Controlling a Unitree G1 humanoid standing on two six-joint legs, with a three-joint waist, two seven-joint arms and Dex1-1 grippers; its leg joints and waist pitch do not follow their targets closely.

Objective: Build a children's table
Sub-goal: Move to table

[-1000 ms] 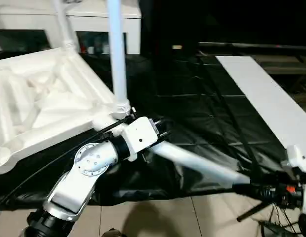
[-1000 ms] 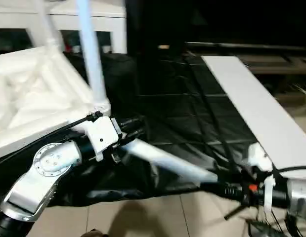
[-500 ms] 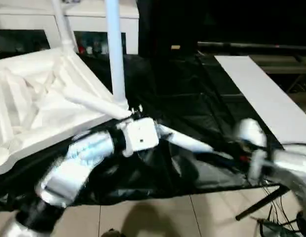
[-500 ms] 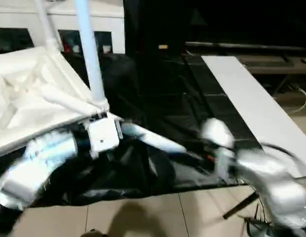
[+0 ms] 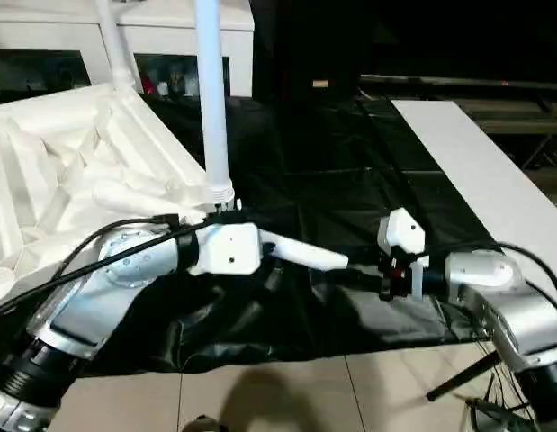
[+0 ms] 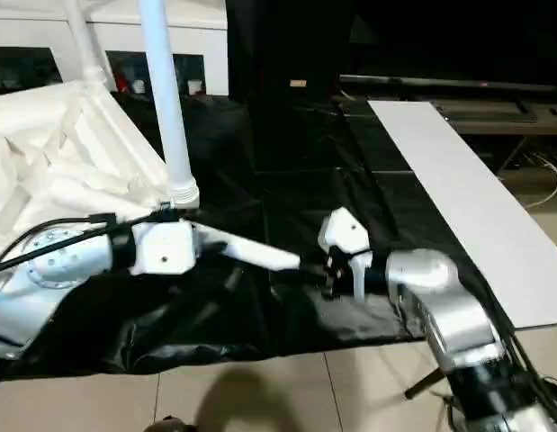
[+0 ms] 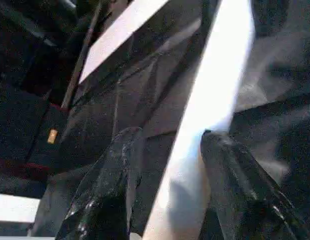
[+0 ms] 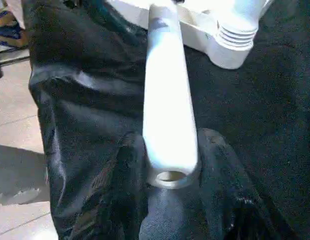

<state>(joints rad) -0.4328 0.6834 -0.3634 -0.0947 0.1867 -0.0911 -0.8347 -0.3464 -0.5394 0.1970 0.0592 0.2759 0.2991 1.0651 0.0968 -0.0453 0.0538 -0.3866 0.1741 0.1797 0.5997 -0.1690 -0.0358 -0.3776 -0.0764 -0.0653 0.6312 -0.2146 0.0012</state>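
My right gripper pinches one loose white leg (image 5: 300,255) held level over the black sheet (image 5: 350,180).

Nearest, right gripper (image 8: 167,165): black fingers (image 8: 117,195) pressed on either side of the leg's open hollow end, which sits right between the jaws. Left gripper (image 7: 167,160) is open around the other end; leg runs out from between its fingers (image 7: 230,170) toward the right gripper. From the head views the leg spans straight from one set of jaws to the other. Just past the left jaws, the upturned tabletop (image 5: 71,189), ribbed side up, with an upright leg (image 5: 211,99) at its near corner socket, threaded collar (image 8: 237,37) visible; looks seated, can't confirm. Another leg (image 5: 116,45) stands farther back. Beyond the right jaws, long white board (image 5: 480,180); farthest, white cabinet (image 5: 152,27).
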